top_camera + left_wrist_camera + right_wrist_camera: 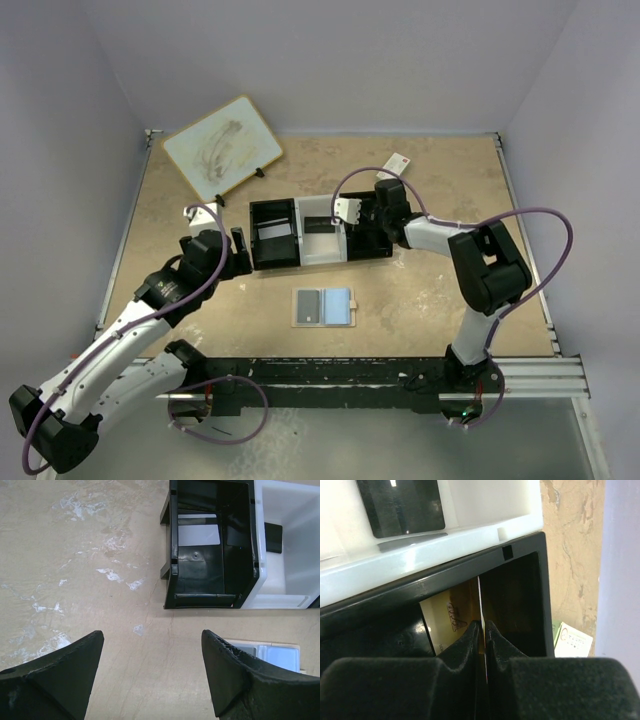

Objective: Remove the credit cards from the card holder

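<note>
The right gripper [482, 624] is pinching a tan card [451, 614] over the right end of the tray [270, 263], jaws nearly closed. The left gripper [152, 665] is hanging wide open, holding nothing. The card holder [323, 307] is lying open by the counter's near edge. A pale card [199, 532] and a black card [400, 505] are sitting in the tray. I cannot tell if more are left.

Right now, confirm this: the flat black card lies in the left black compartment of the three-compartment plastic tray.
Wrong compartment. The flat black card lies in the white middle compartment of the three-compartment plastic tray; the left wrist view shows it.
</note>
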